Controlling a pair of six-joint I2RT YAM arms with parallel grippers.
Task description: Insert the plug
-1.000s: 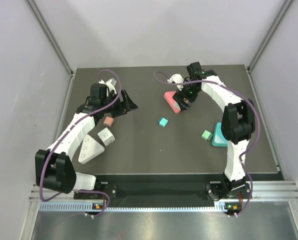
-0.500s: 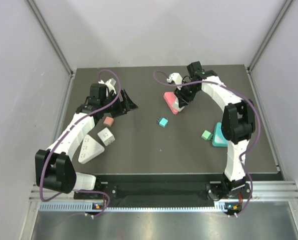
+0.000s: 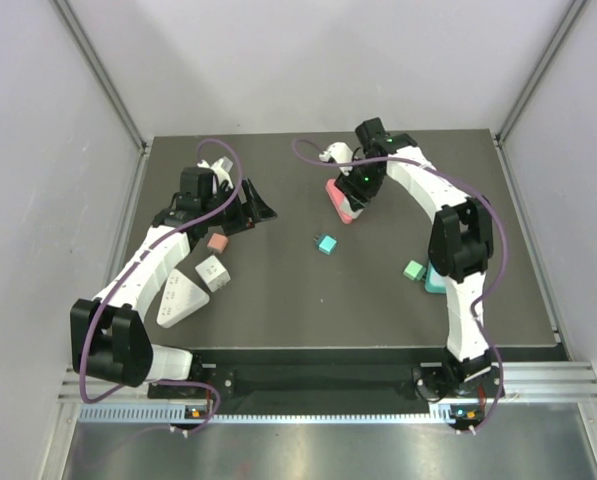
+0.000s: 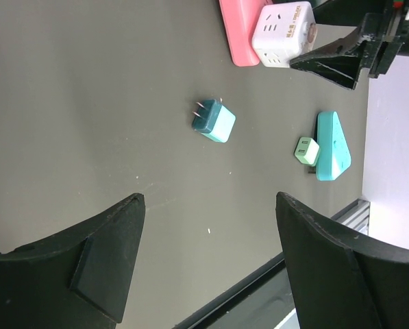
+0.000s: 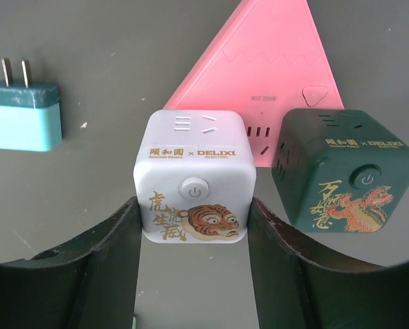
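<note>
— Plug check: is the teal two-prong plug adapter (image 4: 214,122) seated in anything?
— No. It lies loose near the middle of the dark tabletop (image 3: 278,290), prongs bare.
— And the arms?
— The right end effector (image 5: 194,205) is clamped on the white tiger-print cube socket (image 5: 194,175), next to the pink triangular power strip (image 5: 259,75) toward the far edge. The left end effector (image 4: 209,199) gapes, holding nothing. By my judgement the insertion is already under way or done.

The plug (image 3: 325,243) lay near the middle of the table (image 3: 298,310). Behind it, a triangle (image 3: 340,198) lay nearer the far edge, with one cube (image 5: 194,185) just beside a second cube (image 5: 341,171).
</note>
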